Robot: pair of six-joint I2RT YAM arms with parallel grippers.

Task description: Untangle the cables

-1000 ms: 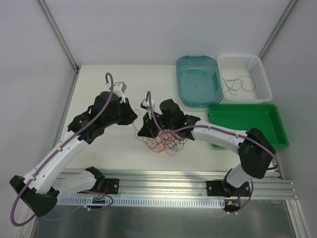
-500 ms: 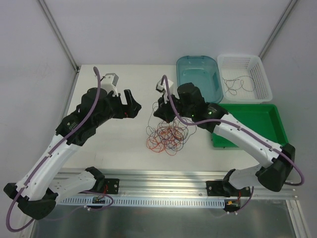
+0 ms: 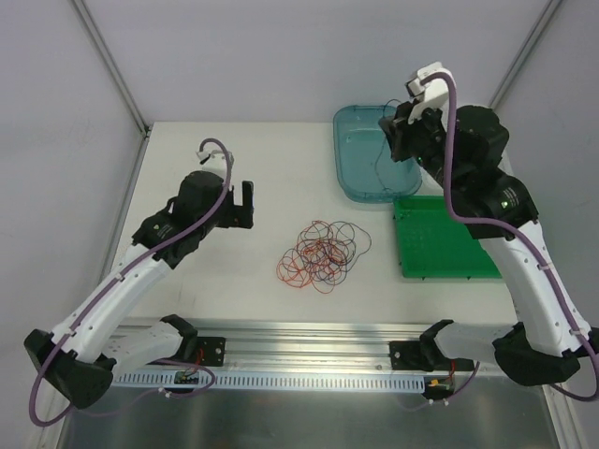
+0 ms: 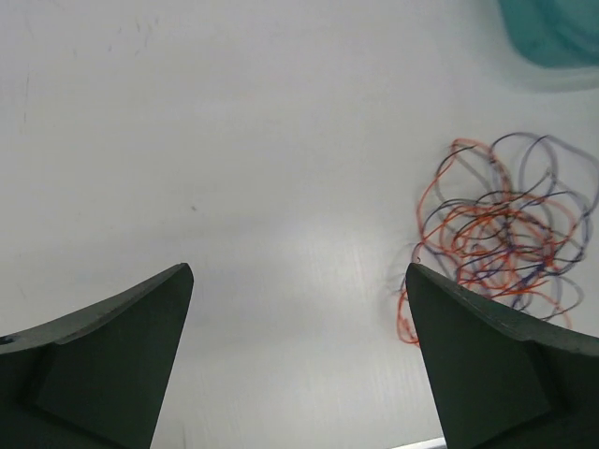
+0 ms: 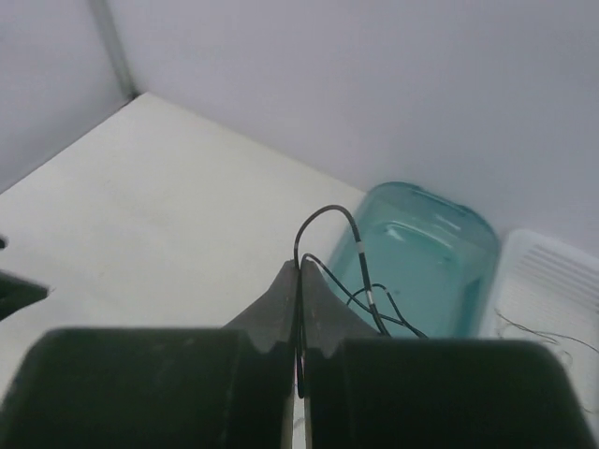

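Observation:
A tangle of thin orange-red, black and purple cables (image 3: 320, 254) lies in loops on the white table; the left wrist view has the same bunch (image 4: 496, 234) off to the right. My left gripper (image 3: 245, 201) hovers left of the bunch, open, with only bare table between its fingers (image 4: 122, 346). Raised high over the blue tub (image 3: 367, 154), my right gripper (image 3: 391, 140) is shut on a single black cable (image 5: 329, 217). That cable arches out of the fingertips and dangles toward the tub (image 5: 421, 253).
A green tray (image 3: 447, 245) lies right of the bunch, partly under the right arm. A white basket (image 5: 552, 290) holding thin strands stands beside the blue tub. Metal frame posts and white walls close off the back and sides.
The left gripper opened and drew back to the left of the bunch. The right arm rose and swung right from the bunch to above the blue tub, carrying a black cable.

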